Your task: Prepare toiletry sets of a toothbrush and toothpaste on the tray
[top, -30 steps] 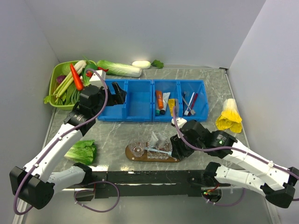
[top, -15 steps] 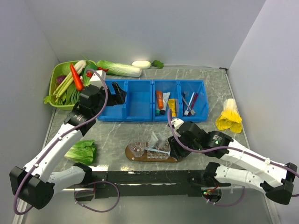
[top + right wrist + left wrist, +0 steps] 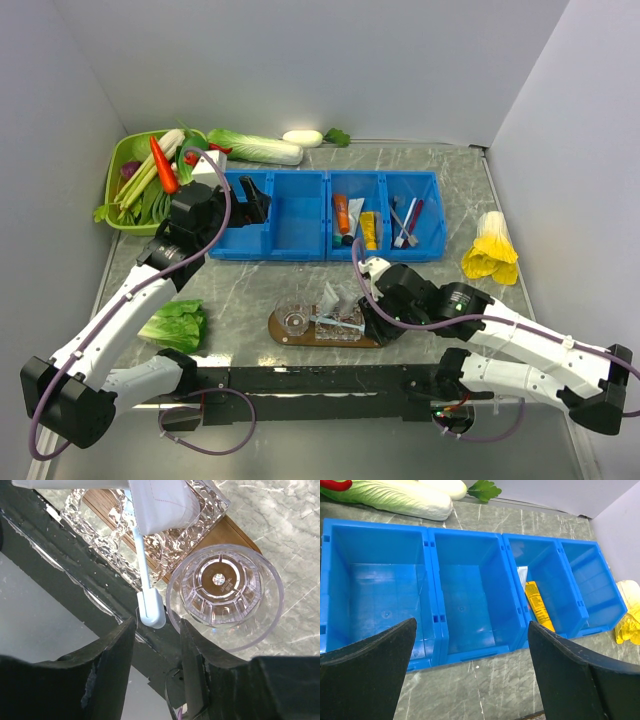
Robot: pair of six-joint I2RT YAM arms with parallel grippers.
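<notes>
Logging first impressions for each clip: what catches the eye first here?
A row of blue bins spans the middle, with a green basket of vegetables at far left. Nearer, the right gripper hovers over the wooden tray, where a pale toothbrush and toothpaste lie across a clear dish beside a clear cup.

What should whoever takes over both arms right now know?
Left end effector: open, empty, hovering over the blue bins.
Right end effector: open, low over the tray, its fingers either side of the toothbrush's end, not clamping it.
On the tray: toothbrush and toothpaste on a clear dish, beside a glass cup.
Done: one set looks placed.
Left: spare toothbrushes and spare toothpaste wait in the bins. Probably close the right gripper on the toothbrush's end next.
</notes>
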